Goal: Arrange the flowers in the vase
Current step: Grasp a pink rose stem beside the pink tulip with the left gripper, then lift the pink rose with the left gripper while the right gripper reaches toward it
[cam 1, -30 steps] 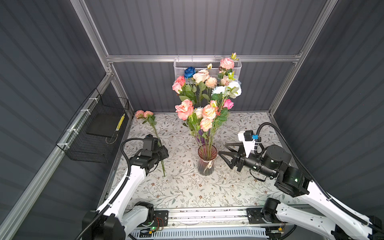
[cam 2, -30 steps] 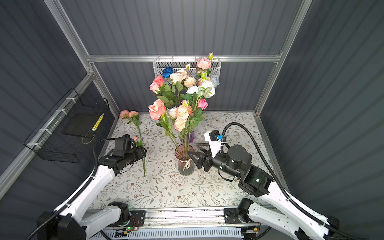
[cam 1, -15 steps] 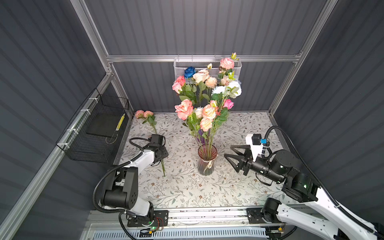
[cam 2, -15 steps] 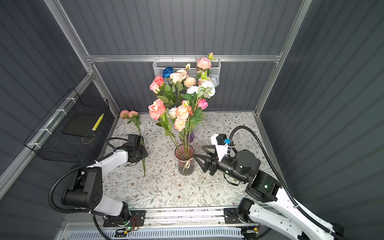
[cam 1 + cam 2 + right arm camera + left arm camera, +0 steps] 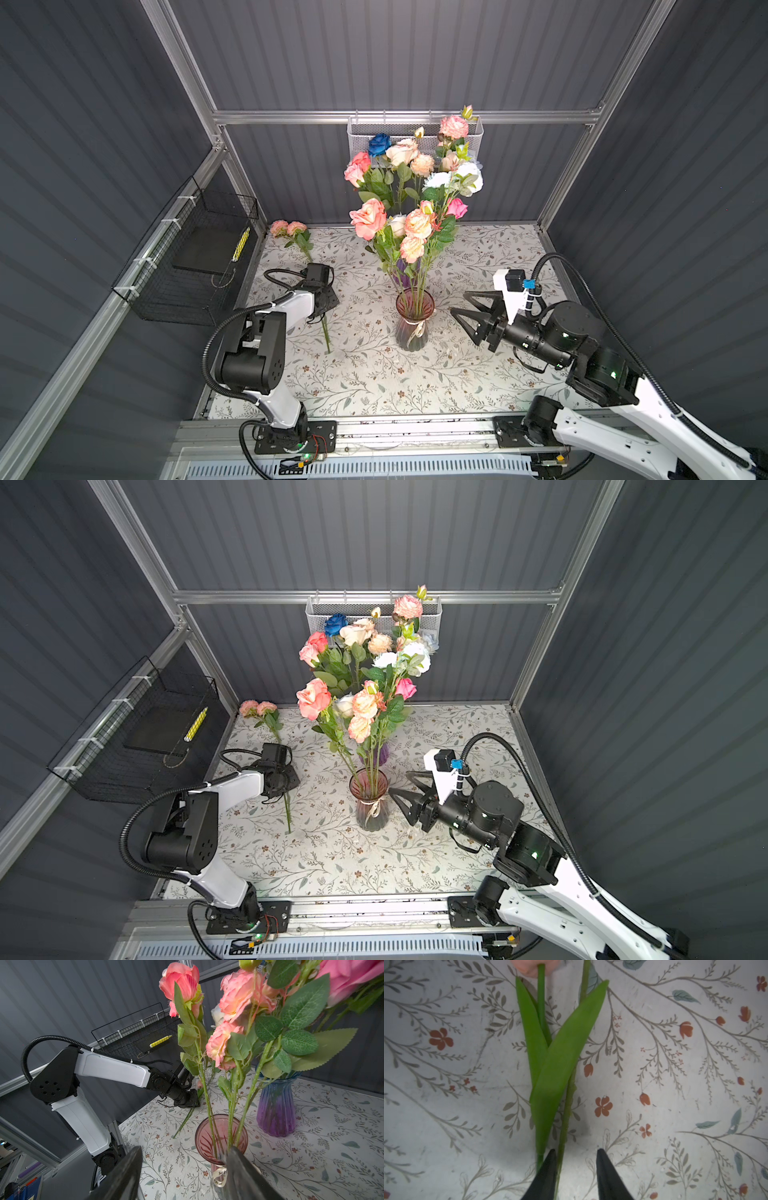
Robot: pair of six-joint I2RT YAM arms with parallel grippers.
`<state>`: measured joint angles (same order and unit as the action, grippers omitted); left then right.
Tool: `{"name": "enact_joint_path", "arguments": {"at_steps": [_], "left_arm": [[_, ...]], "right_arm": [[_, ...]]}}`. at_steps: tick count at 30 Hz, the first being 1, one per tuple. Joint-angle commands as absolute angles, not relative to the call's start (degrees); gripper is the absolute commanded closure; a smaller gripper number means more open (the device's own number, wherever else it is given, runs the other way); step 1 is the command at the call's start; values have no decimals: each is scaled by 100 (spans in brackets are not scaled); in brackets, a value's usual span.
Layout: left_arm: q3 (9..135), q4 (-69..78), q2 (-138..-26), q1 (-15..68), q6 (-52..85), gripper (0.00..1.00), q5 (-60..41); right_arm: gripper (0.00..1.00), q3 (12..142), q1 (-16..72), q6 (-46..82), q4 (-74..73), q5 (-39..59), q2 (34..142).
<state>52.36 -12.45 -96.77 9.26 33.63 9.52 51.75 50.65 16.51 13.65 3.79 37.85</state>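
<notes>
The left arm is folded low: elbow raised close to its base, white forearm reaching forward almost level, wrist bent so that the left gripper points downward. Its jaws stand partly apart, with a clear gap between them. The right arm reaches in from the right side. The right gripper faces the middle, jaws spread wide and empty.
</notes>
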Motion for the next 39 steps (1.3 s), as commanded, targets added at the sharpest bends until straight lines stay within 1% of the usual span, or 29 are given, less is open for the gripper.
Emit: {"name": "enact_joint_path", "arguments": {"at_steps": [1,3,8,11,14,17,20,29,34,39], "left_arm": [[5417,-1261,-9859,853,3304,69,1071],[5466,-1257,-9967,844,3284,72,1062],[5579,-1345,-10220,835,3278,81,958],[5547,-1293,-10219,835,3244,89,803],[5520,-1248,-10217,835,3200,100,515],[5447,-1228,-10079,869,3179,100,324],[5282,-1135,-9648,940,3205,100,204],[5212,-1440,-7881,1248,3235,100,339],[5316,-1837,-7011,1574,3177,100,534],[5316,-2192,-6087,1661,3233,100,536]], "right_arm": [[33,5143,5062,1556,1414,288,3723],[33,5150,5061,1558,1429,258,3721],[33,5159,5062,1561,1451,247,3666],[34,5159,5060,1557,1474,177,3607],[34,5161,5061,1566,1476,141,3555],[34,5150,5058,1567,1446,116,3542],[34,5159,5062,1570,1450,110,3568],[34,5177,5062,1656,1400,132,3588],[35,5186,5060,1714,1337,114,3597],[35,5220,5062,1783,1270,141,3621]]}}
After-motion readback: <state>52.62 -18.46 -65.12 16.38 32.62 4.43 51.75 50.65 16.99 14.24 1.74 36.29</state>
